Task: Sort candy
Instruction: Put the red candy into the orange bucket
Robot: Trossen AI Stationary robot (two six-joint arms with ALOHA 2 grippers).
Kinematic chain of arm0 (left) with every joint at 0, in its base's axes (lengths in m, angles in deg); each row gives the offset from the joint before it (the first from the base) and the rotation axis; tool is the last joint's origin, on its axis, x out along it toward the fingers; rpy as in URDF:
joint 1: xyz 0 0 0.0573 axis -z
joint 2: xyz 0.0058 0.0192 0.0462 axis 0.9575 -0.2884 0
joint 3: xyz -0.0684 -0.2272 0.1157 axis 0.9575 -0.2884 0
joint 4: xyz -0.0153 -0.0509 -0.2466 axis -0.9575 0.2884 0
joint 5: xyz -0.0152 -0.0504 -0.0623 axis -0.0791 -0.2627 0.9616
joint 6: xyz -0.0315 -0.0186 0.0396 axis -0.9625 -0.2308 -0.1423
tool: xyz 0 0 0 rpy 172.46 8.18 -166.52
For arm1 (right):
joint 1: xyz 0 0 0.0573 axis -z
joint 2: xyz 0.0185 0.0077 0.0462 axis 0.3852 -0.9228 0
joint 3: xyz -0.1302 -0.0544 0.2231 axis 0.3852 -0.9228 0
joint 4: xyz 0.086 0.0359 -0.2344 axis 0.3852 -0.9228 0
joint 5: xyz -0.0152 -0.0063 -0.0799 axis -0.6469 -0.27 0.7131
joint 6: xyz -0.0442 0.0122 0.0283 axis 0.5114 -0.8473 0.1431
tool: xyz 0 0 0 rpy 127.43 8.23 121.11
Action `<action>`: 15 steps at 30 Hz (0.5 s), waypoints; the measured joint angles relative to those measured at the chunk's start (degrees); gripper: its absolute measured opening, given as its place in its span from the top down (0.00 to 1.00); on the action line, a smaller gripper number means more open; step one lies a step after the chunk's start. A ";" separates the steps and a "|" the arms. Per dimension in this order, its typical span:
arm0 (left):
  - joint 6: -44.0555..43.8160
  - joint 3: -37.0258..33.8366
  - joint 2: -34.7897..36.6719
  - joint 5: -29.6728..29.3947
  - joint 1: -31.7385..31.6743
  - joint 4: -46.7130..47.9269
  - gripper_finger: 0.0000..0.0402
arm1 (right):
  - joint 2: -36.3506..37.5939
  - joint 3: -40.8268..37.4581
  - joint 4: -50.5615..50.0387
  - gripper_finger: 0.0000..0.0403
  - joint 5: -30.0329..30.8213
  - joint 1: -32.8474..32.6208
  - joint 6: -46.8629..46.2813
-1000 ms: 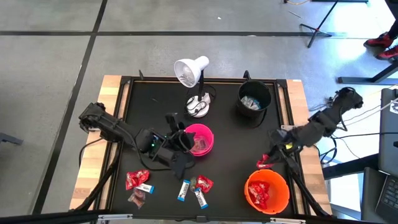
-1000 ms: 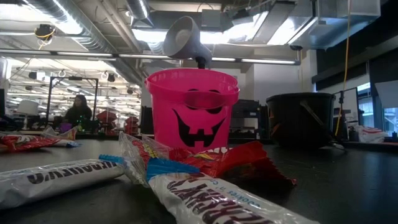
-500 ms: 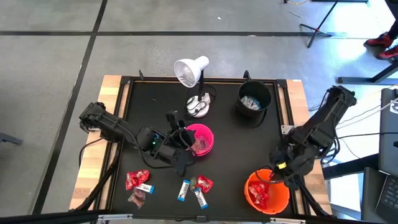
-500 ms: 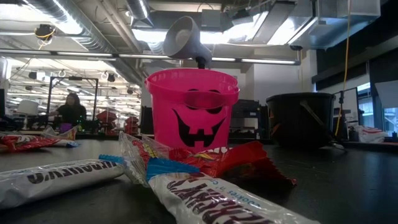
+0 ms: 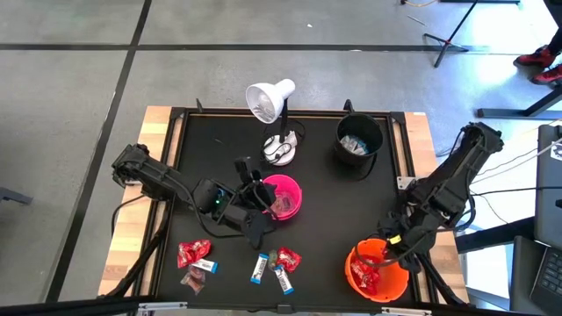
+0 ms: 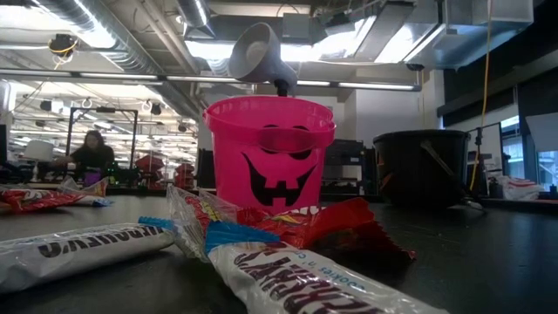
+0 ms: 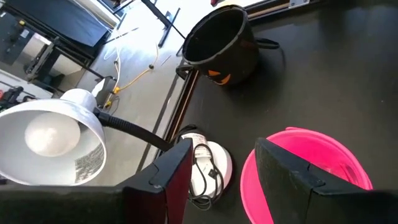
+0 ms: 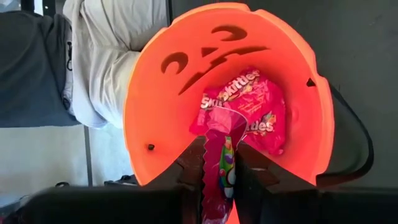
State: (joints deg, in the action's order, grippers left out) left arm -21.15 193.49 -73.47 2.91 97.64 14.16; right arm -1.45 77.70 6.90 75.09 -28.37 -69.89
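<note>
1. My right jaws [image 8: 219,169] pinched a red packet [image 8: 217,158] over the orange bucket [image 5: 378,268], which held more red packets.
2. My left jaws [image 7: 221,168] stood spread beside the pink bucket [image 5: 283,197] — empty.
3. Other candy [image 5: 274,267] lay on the counter [image 5: 325,184].

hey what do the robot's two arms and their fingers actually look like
Both arms are dark, jointed and slim. The left arm has a small green light near its wrist; the right arm trails thin cables and shows a small yellow spot near its gripper. The fingers are flat black blocks.
</note>
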 joint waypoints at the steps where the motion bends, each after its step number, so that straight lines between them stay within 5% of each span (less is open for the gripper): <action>1: -0.01 0.00 0.00 -0.02 0.00 0.00 0.59 | -0.02 0.00 0.00 0.85 0.06 0.00 0.01; 15: 0.07 0.00 0.00 0.00 -0.21 -0.02 0.59 | 0.01 0.00 0.14 0.85 0.07 0.03 0.01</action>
State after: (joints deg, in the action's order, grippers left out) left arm -21.08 193.49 -73.47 2.91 97.43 14.14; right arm -1.44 77.70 7.04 75.16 -28.34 -69.88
